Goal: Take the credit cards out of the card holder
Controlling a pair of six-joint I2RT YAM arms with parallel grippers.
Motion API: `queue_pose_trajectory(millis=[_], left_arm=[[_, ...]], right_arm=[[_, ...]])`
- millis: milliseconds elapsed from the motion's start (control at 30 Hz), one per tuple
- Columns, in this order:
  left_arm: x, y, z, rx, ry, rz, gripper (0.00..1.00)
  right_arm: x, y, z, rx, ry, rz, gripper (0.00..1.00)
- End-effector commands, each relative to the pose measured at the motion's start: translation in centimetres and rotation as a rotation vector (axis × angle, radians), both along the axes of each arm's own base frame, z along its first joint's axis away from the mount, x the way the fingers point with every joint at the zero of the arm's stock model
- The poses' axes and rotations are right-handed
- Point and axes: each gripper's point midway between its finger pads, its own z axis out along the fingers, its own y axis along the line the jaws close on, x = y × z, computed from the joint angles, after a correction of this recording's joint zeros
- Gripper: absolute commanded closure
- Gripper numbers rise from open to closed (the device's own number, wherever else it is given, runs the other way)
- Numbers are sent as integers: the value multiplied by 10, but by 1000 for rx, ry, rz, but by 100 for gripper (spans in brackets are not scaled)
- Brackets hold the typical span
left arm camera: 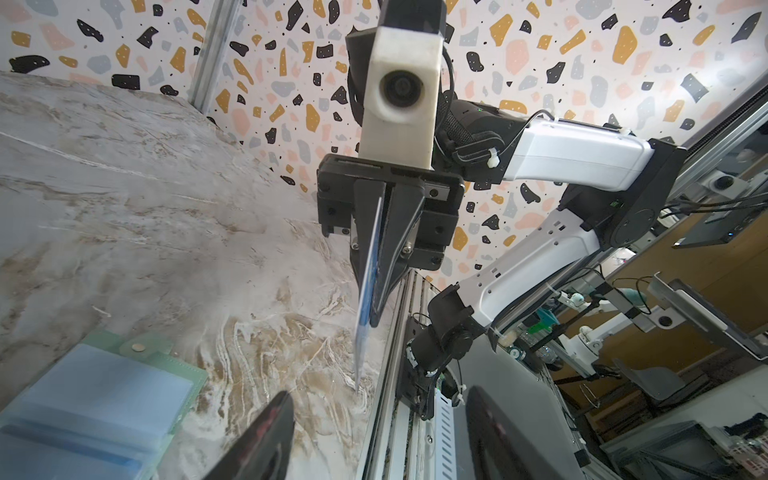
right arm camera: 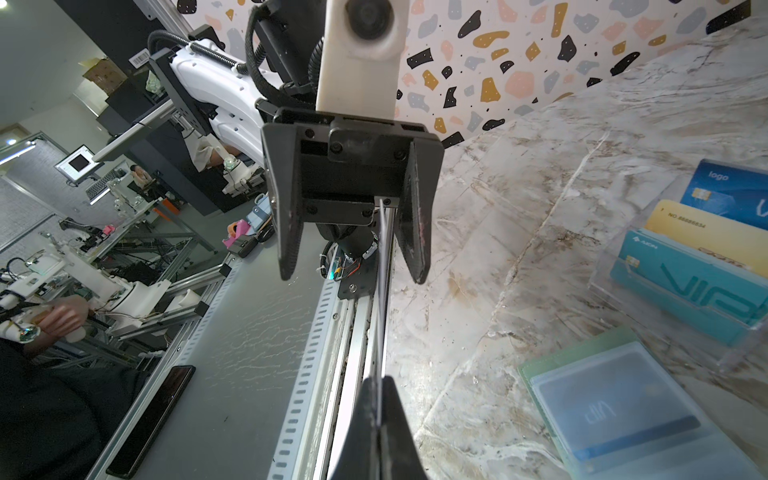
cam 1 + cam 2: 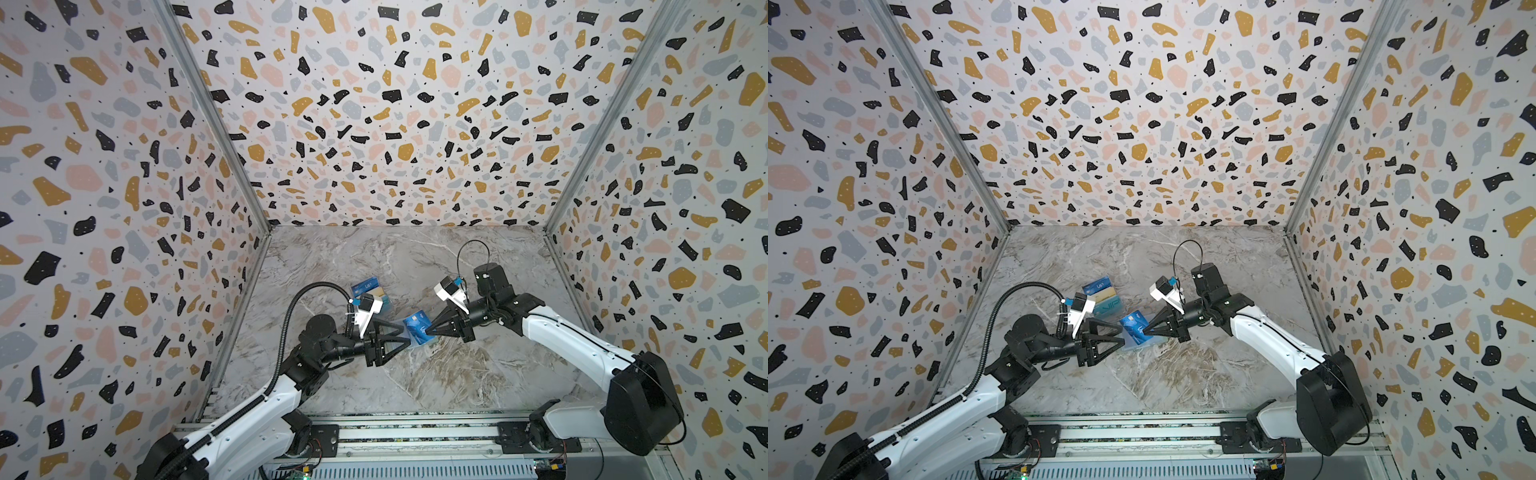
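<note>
Right pincer (image 3: pixel 428 331) is clamped on one edge of a blue credit card (image 3: pixel 417 325), which it holds tilted and clear of the table (image 3: pixel 415 257). Left pincer (image 3: pixel 407 335) stands apart, fingers either side of the card's opposite edge without gripping. The mint-green card holder (image 2: pixel 582 345) lies open on the table beneath the card, near a clear stand (image 2: pixel 615 257) containing three cards.

Front table (image 3: pixel 457 374) open; clear stand (image 2: pixel 604 266) likely blocks rear-left.
</note>
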Motion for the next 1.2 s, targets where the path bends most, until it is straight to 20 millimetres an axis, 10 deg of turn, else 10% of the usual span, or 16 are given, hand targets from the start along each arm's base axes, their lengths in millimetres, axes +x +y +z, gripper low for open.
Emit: queue_pose_trajectory(millis=[0, 1167], left_arm=[[-3, -1, 26, -54, -59, -31, 38], [5, -7, 17, -31, -10, -39, 81]], right_arm=[[-9, 1, 5, 26, -23, 41, 100], [-11, 7, -15, -45, 24, 61, 100]])
